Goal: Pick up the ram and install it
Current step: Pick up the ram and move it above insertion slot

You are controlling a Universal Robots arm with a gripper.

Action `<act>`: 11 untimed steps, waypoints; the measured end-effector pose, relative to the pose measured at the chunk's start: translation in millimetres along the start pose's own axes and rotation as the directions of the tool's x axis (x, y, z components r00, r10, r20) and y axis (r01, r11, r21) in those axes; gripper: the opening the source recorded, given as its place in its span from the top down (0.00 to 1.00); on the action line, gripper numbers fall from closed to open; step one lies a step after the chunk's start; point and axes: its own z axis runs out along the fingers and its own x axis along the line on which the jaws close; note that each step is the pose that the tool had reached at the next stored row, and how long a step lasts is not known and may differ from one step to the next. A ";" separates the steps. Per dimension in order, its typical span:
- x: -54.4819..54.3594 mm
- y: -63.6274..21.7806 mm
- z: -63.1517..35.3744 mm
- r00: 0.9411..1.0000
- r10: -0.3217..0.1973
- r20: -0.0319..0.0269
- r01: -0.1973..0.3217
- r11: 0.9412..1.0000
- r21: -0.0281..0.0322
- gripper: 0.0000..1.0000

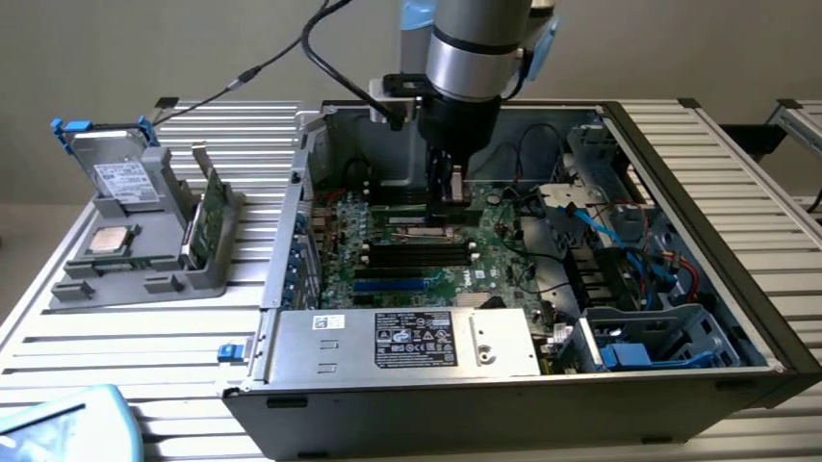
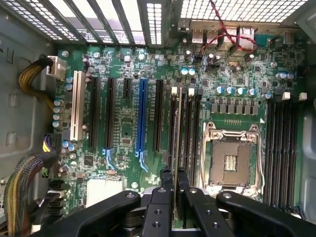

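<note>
Wrist view: claw (image 2: 174,174) grips ram (image 2: 176,133) inside case (image 2: 19,59).

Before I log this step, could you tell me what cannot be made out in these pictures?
Wrist view: the ram is edge-on in the shut gripper, so its chips and label are hidden.
Both views: whether its lower edge touches a motherboard slot; the gripper covers it.
Exterior view: the print on the power supply label is too small to read.
</note>
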 end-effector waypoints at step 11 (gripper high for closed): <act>-2.8 -1.9 19.9 1.000 0.000 0.000 0.000 1.000 0.000 0.85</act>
